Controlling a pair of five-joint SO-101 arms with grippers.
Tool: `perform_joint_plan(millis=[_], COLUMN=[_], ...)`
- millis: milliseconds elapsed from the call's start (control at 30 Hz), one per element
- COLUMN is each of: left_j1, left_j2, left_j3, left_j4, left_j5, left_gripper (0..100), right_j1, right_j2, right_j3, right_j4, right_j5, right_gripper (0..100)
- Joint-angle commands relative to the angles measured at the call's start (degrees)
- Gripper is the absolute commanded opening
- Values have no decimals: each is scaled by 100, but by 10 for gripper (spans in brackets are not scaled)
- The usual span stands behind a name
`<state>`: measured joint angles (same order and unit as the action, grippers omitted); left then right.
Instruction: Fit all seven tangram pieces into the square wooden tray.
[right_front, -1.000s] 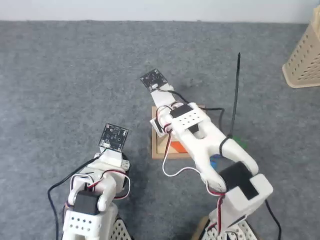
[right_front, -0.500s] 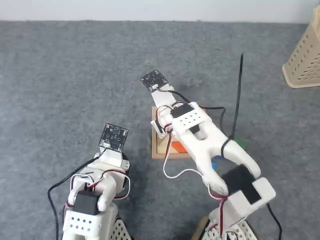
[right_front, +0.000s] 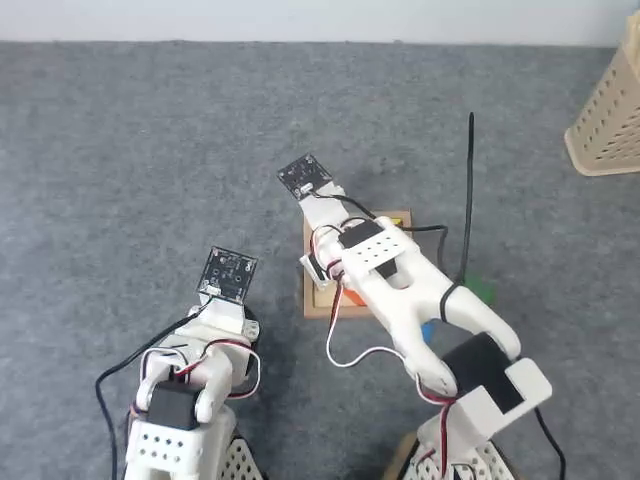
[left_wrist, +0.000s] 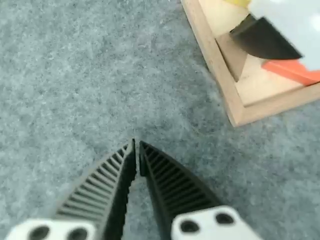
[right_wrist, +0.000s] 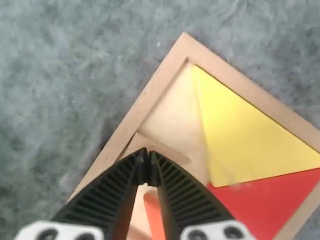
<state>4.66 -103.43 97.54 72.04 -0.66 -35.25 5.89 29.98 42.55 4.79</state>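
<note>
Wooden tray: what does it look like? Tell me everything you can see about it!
The wooden tray is square, made of pale wood, with a raised rim and a shallow floor. It lies flat on the grey carpet. Inside lie a yellow triangle, a red piece, an orange piece and a plain wooden triangle; some floor is bare. The right end effector, shut, sits over one corner area.

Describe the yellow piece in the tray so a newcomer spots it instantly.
Find the square wooden tray on the grey carpet beneath the right gripper. Inside, the yellow triangle lies against one rim, touching a red piece; its colour sets it apart.
</note>
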Motion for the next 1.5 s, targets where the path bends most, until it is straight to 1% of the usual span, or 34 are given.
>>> perform_joint_plan(millis=[0,233,400,600,767,867,1067,1333,1467], left_j1=[-18,-18,-18,-18,-18,-18,-18,-18,-18], left_j2=[-114,-114,-114,-114,-114,-114,-114,-114,-114], left_j3=[-101,-101,-101,-101,-101,-101,-101,-101,-101], left_j4=[35,35,35,35,35,35,35,35,35], left_j5=[44,44,44,44,44,44,44,44,44], left_gripper=[12,12,12,12,12,12,12,12,12], right_j1=[242,576,655,593,409,391,382,409,488], right_j2=[22,13,13,-242,-778,-901,-338,330,356], right_j3=[-141,-123,-9,53,26,35,-88,-510,-519], right_j4=[-4,391,400,400,330,40,-198,-189,198], right_j5=[88,70,70,88,62,62,97,105,97], right_gripper=[6,6,6,6,6,6,6,6,6])
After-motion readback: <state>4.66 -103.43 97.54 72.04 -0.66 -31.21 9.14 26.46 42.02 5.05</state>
